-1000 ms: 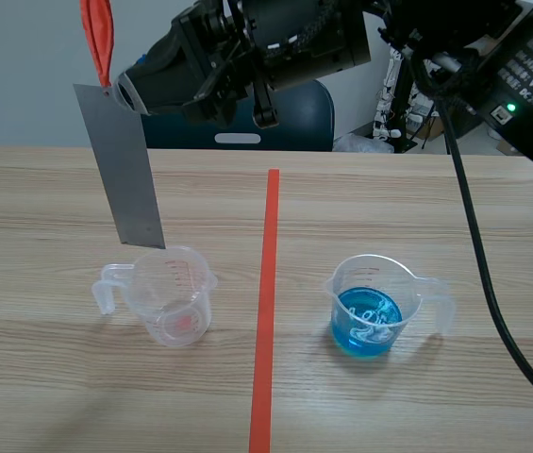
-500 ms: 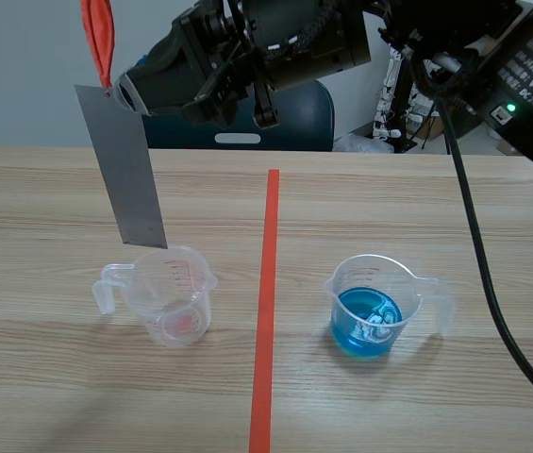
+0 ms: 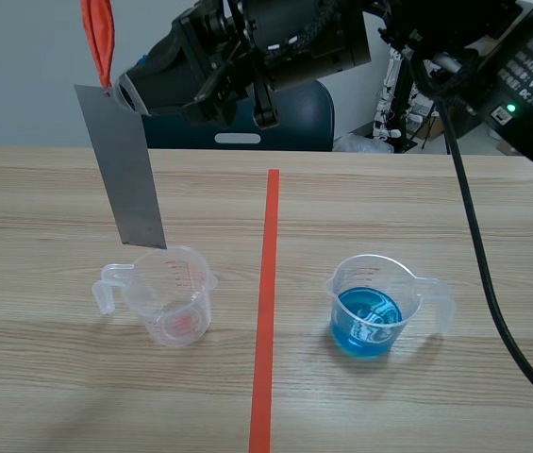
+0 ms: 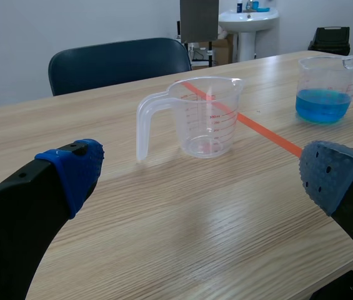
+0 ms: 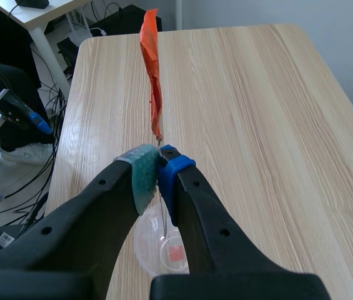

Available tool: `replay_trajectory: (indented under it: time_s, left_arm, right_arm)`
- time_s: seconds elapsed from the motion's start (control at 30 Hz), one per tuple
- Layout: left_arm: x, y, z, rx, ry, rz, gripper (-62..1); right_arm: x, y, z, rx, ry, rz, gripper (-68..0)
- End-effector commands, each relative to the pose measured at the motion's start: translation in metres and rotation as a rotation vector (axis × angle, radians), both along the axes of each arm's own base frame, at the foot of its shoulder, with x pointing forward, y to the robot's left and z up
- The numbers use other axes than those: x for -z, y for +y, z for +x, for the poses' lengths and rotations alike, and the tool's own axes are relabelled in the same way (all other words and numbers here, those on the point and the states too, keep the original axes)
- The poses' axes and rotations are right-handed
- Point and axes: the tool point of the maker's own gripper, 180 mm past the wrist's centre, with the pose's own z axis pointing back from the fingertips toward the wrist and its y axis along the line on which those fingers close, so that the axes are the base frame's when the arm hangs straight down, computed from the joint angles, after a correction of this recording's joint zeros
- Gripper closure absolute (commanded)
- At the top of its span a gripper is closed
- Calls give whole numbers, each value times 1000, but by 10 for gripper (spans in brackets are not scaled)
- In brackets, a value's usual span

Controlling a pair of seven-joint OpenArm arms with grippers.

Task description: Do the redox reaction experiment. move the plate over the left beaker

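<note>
A grey metal plate (image 3: 124, 170) hangs upright, its lower edge just above the far rim of the clear empty left beaker (image 3: 167, 293). My right gripper (image 3: 117, 92), on the arm raised across the top, is shut on the plate's upper end, where an orange ribbon (image 3: 98, 38) sticks up. In the right wrist view the gripper (image 5: 157, 164) pinches the plate's top, with the beaker (image 5: 164, 250) below it. My left gripper (image 4: 201, 169) stands open low over the table, facing the beaker (image 4: 204, 119) with the plate's (image 4: 199, 19) lower end above it.
A second beaker (image 3: 374, 307) with blue liquid stands right of the orange-red tape line (image 3: 266, 302). A dark blue chair (image 3: 294, 123) is behind the table's far edge. A black cable (image 3: 478, 255) hangs from the right arm over the table's right side.
</note>
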Motion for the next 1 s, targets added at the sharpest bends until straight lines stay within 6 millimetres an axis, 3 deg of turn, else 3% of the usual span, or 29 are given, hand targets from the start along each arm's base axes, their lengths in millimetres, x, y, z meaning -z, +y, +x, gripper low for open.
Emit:
replay_trajectory:
  time_s: [0.0,0.97]
  left_arm:
    - [-9,2,-3,-6,-40,-25,-623]
    - [-9,2,-3,-6,-39,-28,-623]
  right_arm:
    - [-9,3,-2,-9,-9,35,-6]
    - [-8,3,-4,-9,0,50,-6]
